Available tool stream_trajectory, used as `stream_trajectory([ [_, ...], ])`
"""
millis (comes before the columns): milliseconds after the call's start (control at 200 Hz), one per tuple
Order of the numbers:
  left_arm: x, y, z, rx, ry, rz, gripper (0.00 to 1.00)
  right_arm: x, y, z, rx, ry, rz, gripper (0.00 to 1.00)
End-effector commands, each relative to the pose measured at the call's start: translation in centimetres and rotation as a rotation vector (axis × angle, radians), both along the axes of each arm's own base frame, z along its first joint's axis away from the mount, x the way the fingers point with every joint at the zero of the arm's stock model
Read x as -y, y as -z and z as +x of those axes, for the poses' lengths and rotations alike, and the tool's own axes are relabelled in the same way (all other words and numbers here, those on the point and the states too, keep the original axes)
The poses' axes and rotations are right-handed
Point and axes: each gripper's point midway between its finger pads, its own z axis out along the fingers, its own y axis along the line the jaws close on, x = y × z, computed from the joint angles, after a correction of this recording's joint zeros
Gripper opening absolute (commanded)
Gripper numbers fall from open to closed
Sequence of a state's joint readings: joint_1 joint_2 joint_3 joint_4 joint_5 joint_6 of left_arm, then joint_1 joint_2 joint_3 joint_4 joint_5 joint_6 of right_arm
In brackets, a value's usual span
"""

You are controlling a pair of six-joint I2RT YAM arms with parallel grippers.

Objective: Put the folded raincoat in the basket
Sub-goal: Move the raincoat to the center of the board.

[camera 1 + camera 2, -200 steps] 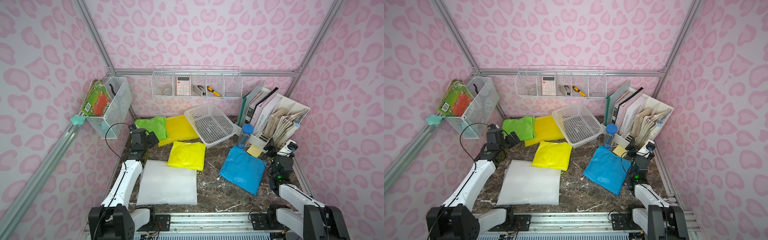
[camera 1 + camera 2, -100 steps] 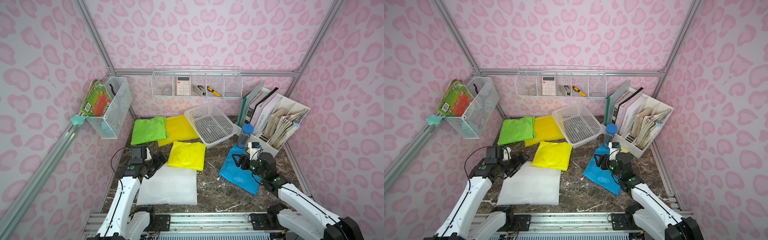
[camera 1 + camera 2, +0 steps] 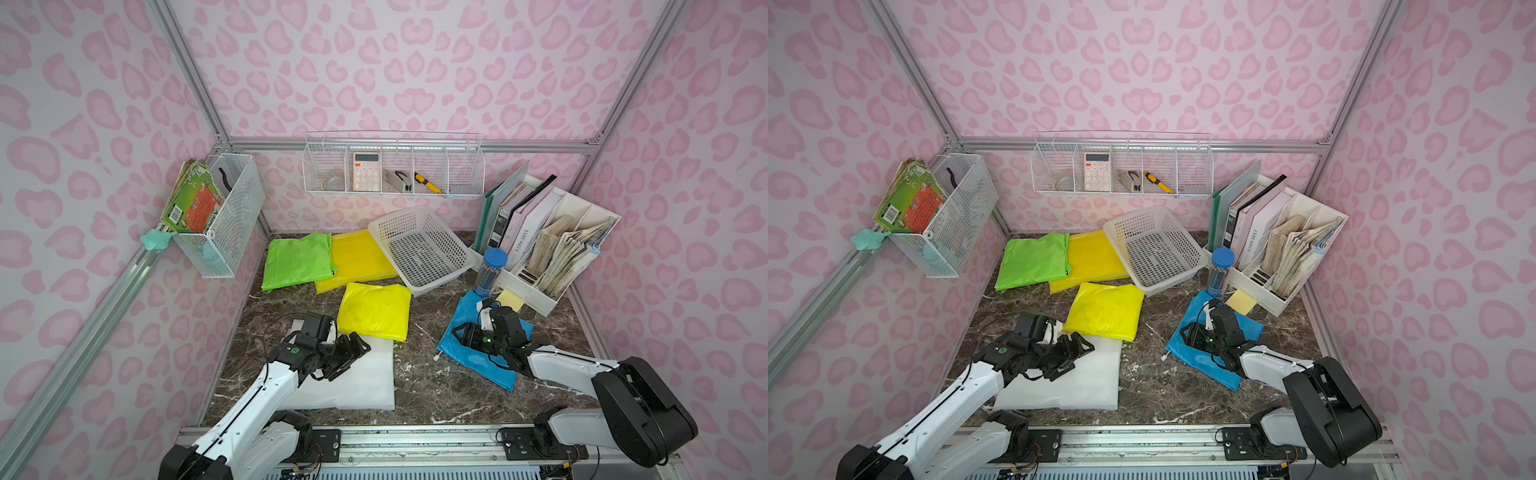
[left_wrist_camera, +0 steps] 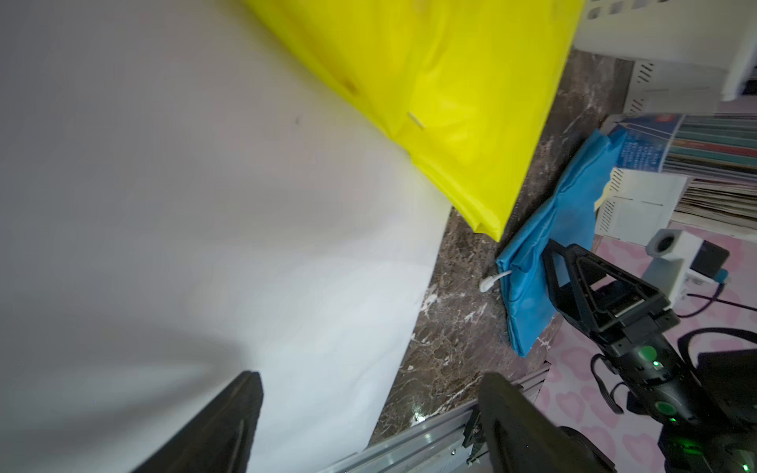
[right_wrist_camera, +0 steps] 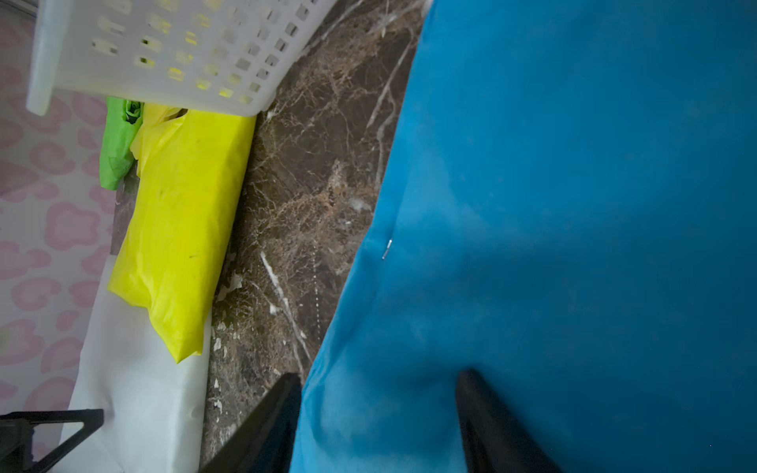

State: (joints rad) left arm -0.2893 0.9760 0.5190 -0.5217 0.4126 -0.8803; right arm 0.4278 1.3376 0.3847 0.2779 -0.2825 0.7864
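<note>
Several folded raincoats lie on the marble table. The white plastic basket (image 3: 419,253) (image 3: 1156,249) stands tilted at the back with nothing in it. My left gripper (image 3: 351,357) (image 4: 368,376) hovers open over the white raincoat (image 3: 365,374) (image 4: 205,204), beside the bright yellow raincoat (image 3: 374,309) (image 4: 450,82). My right gripper (image 3: 457,338) (image 5: 379,374) presses down on the blue raincoat (image 3: 469,357) (image 5: 573,204). Its jaws stand apart, with a bulge of blue cloth between them. One finger sits at the cloth's edge, the other on top.
A green raincoat (image 3: 297,259) and a flat yellow one (image 3: 359,262) lie at the back left, the yellow partly under the basket. A blue-lidded pencil tube (image 3: 492,270), a sticky pad (image 3: 510,300) and a file holder (image 3: 552,249) crowd the right. Wire bins hang on the walls.
My left arm swung back and down from the green raincoat to over the white one. My right arm moved left from the file holder onto the blue raincoat, its jaws narrowing.
</note>
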Motion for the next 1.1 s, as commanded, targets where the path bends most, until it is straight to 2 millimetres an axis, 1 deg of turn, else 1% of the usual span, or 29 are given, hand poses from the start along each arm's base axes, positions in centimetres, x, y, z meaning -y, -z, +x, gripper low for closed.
stream_trajectory([
  [0, -0.9, 1.9, 0.1, -0.059, -0.074, 0.05, 0.88, 2.7, 2.3, -0.9, -0.131, 0.112, -0.038, 0.65],
  [65, -2.5, 3.4, -0.2, -0.114, -0.124, 0.144, 0.88, 4.5, 3.0, -1.1, -0.176, 0.157, -0.082, 0.66],
  [130, -4.3, 3.9, -0.3, -0.159, -0.166, 0.253, 0.88, 5.9, 3.5, -1.3, -0.205, 0.185, -0.125, 0.66],
  [155, -4.9, 3.9, -0.1, -0.163, -0.176, 0.296, 0.88, 6.5, 3.5, -1.3, -0.212, 0.203, -0.144, 0.66],
  [240, -7.8, 3.9, -0.4, -0.21, -0.233, 0.455, 0.88, 8.7, 3.4, -1.2, -0.228, 0.262, -0.217, 0.68],
  [310, -9.7, 3.4, -0.3, -0.231, -0.28, 0.523, 0.88, 10.3, 3.0, -1.1, -0.224, 0.308, -0.264, 0.71],
  [360, -10.9, 3.2, -0.4, -0.247, -0.319, 0.531, 0.88, 11.3, 2.5, -0.9, -0.209, 0.339, -0.283, 0.73],
  [435, -11.5, 3.1, 0.0, -0.242, -0.354, 0.478, 0.88, 11.8, 1.6, -0.5, -0.179, 0.35, -0.285, 0.74],
  [550, -12.9, 2.4, -0.4, -0.251, -0.386, 0.503, 0.88, 11.4, 0.1, 0.0, -0.143, 0.319, -0.276, 0.74],
  [600, -13.4, 2.0, -0.4, -0.253, -0.396, 0.511, 0.88, 10.8, -0.6, 0.3, -0.122, 0.295, -0.255, 0.74],
  [650, -13.5, 1.6, -0.3, -0.246, -0.399, 0.498, 0.88, 9.9, -1.8, 0.5, -0.088, 0.27, -0.232, 0.74],
  [730, -12.7, 0.6, 0.6, -0.201, -0.376, 0.44, 0.88, 6.9, -4.7, 0.9, 0.029, 0.166, -0.194, 0.73],
  [810, -10.9, -1.1, 1.9, -0.115, -0.323, 0.343, 0.88, 3.7, -7.2, 0.7, 0.11, 0.094, -0.163, 0.74],
  [880, -8.9, -2.6, 3.0, -0.028, -0.259, 0.234, 0.88, 1.5, -8.4, 0.5, 0.12, 0.063, -0.115, 0.74],
  [950, -6.9, -3.8, 3.5, 0.015, -0.182, 0.131, 0.87, -0.4, -9.4, 0.5, 0.117, 0.051, -0.058, 0.75],
  [1015, -5.6, -3.9, 3.3, 0.001, -0.137, 0.076, 0.86, -2.0, -10.1, 0.7, 0.123, 0.055, -0.026, 0.75],
  [1095, -4.6, -3.3, 3.1, -0.018, -0.09, 0.056, 0.82, -3.9, -10.5, 1.3, 0.124, 0.047, 0.011, 0.76],
])
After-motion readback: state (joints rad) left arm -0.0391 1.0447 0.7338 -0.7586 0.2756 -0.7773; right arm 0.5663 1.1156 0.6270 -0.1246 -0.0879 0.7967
